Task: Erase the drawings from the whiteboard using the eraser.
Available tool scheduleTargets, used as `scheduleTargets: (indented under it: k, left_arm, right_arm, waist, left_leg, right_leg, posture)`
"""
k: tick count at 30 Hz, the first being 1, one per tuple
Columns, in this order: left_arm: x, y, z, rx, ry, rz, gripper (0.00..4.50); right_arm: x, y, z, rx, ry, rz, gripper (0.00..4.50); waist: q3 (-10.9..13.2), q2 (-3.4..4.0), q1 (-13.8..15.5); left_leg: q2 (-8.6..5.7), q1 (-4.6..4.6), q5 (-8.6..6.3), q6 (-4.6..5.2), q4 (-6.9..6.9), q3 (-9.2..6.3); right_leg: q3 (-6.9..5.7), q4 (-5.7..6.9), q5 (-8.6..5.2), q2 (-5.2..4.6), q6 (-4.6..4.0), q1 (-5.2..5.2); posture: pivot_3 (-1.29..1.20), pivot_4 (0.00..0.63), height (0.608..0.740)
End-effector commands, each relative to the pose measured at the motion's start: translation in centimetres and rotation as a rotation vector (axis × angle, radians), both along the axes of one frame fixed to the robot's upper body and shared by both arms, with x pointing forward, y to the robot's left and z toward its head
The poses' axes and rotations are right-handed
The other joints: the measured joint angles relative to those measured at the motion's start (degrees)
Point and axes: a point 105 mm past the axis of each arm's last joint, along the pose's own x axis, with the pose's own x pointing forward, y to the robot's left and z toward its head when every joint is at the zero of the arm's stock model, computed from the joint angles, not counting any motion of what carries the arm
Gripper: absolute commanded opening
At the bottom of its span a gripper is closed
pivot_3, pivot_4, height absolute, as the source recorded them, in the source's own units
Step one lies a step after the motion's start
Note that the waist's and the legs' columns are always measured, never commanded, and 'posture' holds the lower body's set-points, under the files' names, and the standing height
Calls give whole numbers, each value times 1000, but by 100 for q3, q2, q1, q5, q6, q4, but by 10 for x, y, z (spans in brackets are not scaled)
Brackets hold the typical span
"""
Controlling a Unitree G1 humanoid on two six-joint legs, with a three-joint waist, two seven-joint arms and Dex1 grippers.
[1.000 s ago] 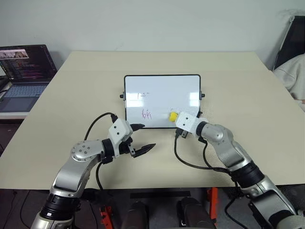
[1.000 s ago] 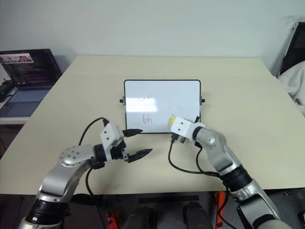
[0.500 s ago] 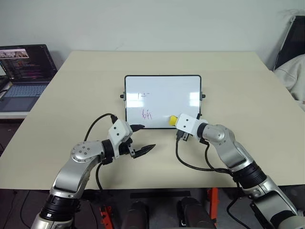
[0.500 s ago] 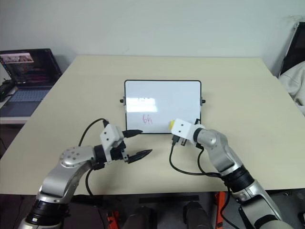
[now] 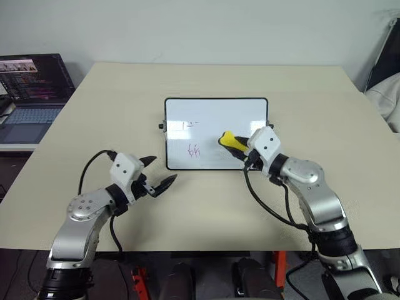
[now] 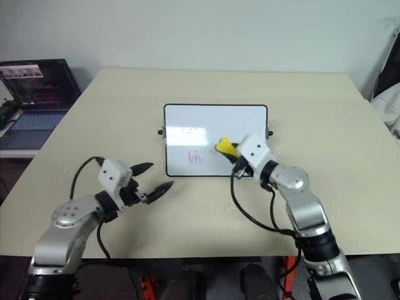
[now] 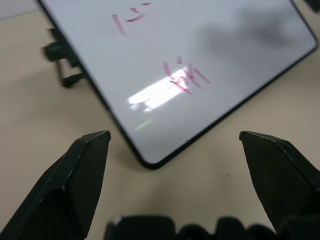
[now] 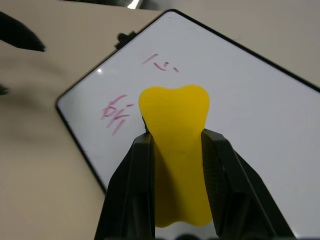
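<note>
Right wrist view: the eraser (image 8: 176,150) is clamped in the right claw (image 5: 240,147) above the whiteboard (image 5: 206,119), while the left claw (image 5: 157,173) is spread open.

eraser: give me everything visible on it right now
The small yellow eraser looks like soft foam, pinched at its middle so its free end flares into two rounded lobes. A black side shows along its lower edge in the head views. The right gripper is shut on it, black fingers pressing both flanks. It sticks out toward the red drawings, over the right half of the glossy black-framed whiteboard. Whether it touches the board is unclear.
</note>
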Motion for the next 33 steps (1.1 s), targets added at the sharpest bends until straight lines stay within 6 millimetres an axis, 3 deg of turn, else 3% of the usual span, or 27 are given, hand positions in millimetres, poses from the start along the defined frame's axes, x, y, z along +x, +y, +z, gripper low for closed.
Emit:
scheduleTargets:
  k: [1,6,25,33]
  left_arm:
    - [2,16,22,-14,-81,114,4500]
    - [1,23,26,-31,-87,174,4500]
    - [8,13,40,-44,-113,170,4500]
    - [7,11,38,-30,-100,149,4500]
  right_arm:
    - [-18,-2,16,100,-19,49,967]
    - [-19,-5,3,159,0,8,967]
    - [-14,14,7,168,-44,50,967]
    - [-17,9,-2,128,-22,52,967]
  waist:
    - [0,0,4]
    - [0,0,2]
    - [0,0,2]
    - [0,0,1]
  left_leg:
    - [0,-4,0,0,1,-3]
    - [8,-11,0,0,1,-5]
    - [3,-11,0,0,0,-2]
    - [2,-12,0,0,1,-2]
  right_leg:
    - [-1,-7,0,-1,0,1]
    - [-7,-32,1,0,1,4]
    - [-6,-31,2,8,1,4]
    - [-6,-30,2,8,1,4]
  posture:
    - [0,150,740]
    - [0,150,740]
    - [0,150,740]
    - [0,150,740]
